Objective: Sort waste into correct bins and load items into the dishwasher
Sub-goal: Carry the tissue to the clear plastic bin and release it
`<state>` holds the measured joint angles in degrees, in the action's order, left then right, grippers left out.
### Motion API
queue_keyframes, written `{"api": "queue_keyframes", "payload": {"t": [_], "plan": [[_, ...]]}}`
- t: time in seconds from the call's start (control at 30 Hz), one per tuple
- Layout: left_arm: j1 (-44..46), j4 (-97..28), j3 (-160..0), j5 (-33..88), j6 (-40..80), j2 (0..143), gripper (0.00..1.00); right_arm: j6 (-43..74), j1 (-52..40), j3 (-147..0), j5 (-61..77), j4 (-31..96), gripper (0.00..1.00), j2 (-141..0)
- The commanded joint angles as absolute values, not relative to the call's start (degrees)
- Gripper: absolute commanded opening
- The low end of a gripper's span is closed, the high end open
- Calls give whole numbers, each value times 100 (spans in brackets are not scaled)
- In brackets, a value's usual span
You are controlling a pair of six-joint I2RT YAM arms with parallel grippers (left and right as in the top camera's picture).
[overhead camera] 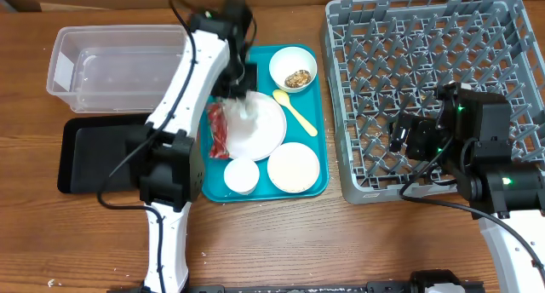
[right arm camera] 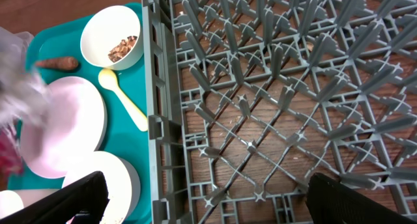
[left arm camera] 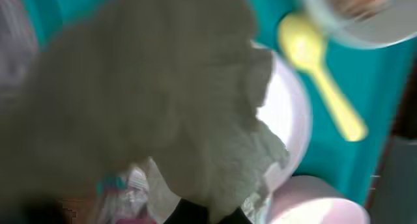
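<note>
Holding right pincer point(right arm camera: 208, 188) wide apart above pegged grey plastic dish rack point(right arm camera: 273, 74); left pincer point(overhead camera: 242, 84) shut on crumpled paper napkin point(left arm camera: 150, 87), gripping it.

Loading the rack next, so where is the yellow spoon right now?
Overhead, the pale yellow spoon lies on the right half of the teal tray, just below the bowl of brown scraps and right of the white plate.

The left arm point(overhead camera: 192, 80) spans the teal tray's point(overhead camera: 319, 157) left side; upright pegs crowd the dish rack point(overhead camera: 426, 89).
</note>
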<state>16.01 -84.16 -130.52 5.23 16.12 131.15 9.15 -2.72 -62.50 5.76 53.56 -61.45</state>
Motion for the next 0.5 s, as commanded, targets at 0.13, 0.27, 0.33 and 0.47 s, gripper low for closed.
{"api": "queue_keyframes", "payload": {"t": [0.13,0.27,0.33,0.47], "plan": [[1066,-8971,-14807,530,1365,12988,4,893,-294,-6423,613,5328,100,-6139],[622,-8949,-15093,534,1280,12986,4,893,-294,-6423,613,5325,100,-6139],[386,-8831,-15100,532,1284,12986,4,895,-294,-6425,613,5323,100,-6139],[-93,-8549,-15098,274,1409,12988,4,895,-294,-6425,613,5323,100,-6139]]}}
